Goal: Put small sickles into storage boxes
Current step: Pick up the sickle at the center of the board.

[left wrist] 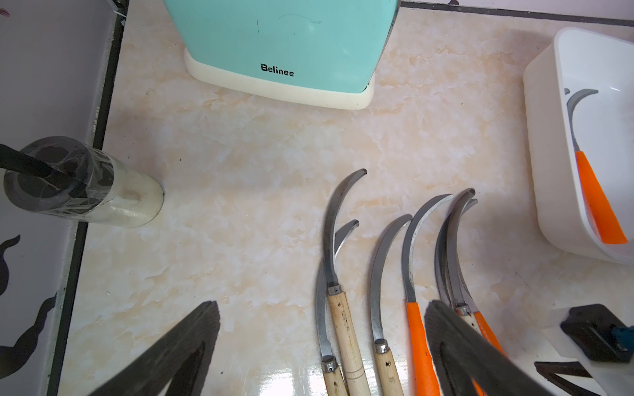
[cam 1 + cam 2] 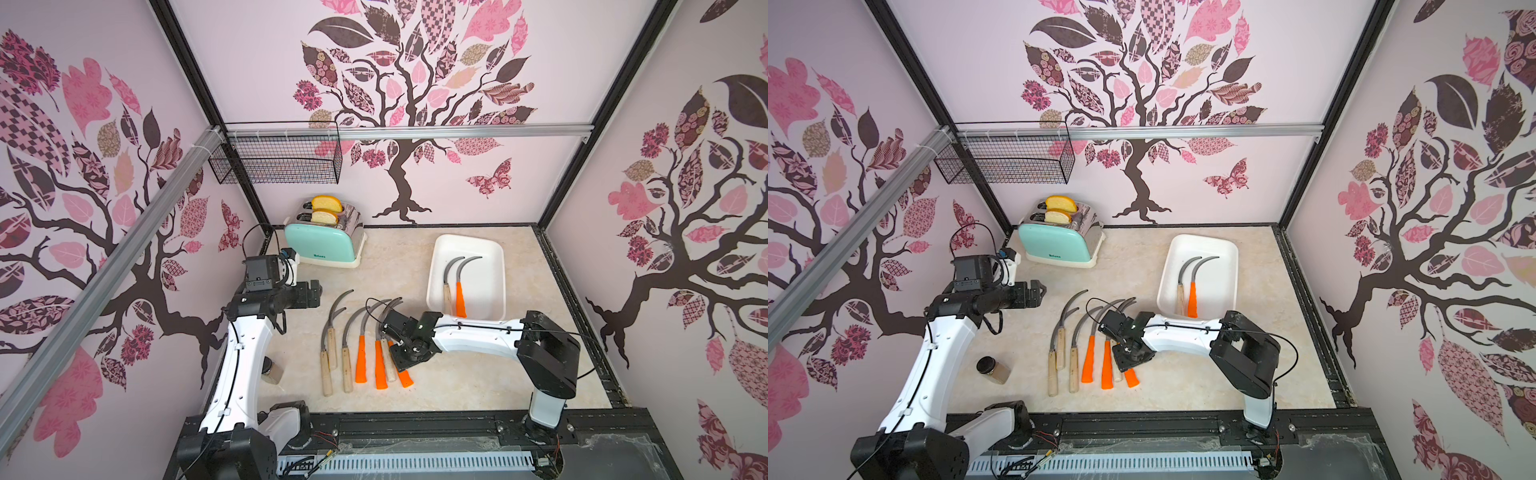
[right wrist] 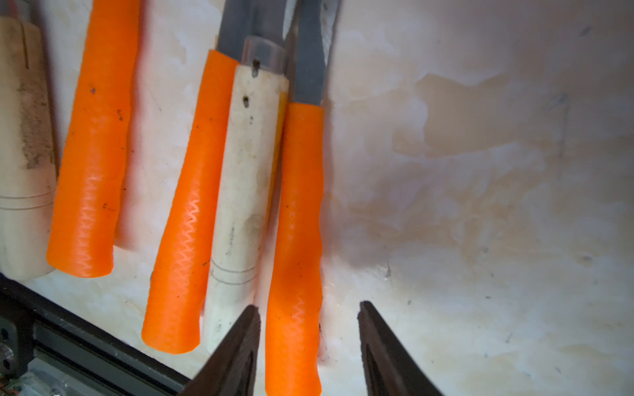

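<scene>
Your right gripper [image 3: 308,305] has its jaws apart, straddling the handle of the orange sickle [image 3: 298,205] at the end of the row, with a gap on one side. The left gripper [image 1: 319,305] hangs wide open above the table [image 2: 457,386]. Two sickles [image 2: 459,295] lie in the white tray [image 2: 465,237], and seven more sickles [image 2: 360,357] are lined up on the table.

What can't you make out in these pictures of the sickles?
- Right wrist view: blades run off the edge; only their lower ends and the handles show, like the orange handle between the jaws.
- In both top views, the right arm hides the rightmost orange-handled sickle's middle.
- In a top view, the left arm partly covers the jar.
</scene>
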Motion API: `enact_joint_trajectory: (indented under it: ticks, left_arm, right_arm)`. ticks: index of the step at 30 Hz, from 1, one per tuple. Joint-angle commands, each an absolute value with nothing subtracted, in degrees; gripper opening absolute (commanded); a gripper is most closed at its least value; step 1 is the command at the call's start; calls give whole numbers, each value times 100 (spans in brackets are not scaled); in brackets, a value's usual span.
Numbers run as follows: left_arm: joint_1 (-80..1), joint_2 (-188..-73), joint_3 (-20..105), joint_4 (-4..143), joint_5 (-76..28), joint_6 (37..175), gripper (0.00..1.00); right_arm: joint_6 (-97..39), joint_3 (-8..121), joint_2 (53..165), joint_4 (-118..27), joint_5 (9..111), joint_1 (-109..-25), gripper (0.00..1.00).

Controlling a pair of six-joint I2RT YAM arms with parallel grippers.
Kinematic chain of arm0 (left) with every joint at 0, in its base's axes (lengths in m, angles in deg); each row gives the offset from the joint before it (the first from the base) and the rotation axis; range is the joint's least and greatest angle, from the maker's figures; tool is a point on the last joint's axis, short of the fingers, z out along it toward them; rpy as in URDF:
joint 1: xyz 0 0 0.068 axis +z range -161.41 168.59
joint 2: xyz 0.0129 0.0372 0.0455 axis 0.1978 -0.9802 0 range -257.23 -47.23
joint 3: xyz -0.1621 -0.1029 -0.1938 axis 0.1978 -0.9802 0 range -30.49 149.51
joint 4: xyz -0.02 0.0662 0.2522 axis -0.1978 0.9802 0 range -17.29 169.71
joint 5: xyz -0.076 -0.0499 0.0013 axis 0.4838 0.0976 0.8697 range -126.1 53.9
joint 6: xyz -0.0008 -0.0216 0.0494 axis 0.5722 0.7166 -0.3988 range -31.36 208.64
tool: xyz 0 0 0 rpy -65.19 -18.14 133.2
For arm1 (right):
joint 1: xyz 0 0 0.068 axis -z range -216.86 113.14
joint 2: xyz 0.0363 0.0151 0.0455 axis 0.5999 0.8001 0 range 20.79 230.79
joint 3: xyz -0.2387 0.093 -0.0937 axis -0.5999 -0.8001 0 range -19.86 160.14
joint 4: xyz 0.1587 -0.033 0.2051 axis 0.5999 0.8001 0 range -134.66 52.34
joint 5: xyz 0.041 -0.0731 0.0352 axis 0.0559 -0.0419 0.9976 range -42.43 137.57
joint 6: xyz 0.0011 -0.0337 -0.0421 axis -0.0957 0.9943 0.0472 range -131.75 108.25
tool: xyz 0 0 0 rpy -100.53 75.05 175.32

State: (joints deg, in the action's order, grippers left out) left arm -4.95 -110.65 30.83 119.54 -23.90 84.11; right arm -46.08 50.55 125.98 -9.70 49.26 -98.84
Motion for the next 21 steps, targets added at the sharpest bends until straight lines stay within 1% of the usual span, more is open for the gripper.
enact_joint_trajectory:
  ticks: [1,21]
  left_arm:
    - [-493,-11009,3069,11997,-2332,8346,98]
    - [-498,-11071,3071,11966,-2329,8337,98]
  right_arm:
    - [-4539,5265,12704,-758,4824,-9927,51]
    - [-4419,5499,12924,-594,4810,-9945,49]
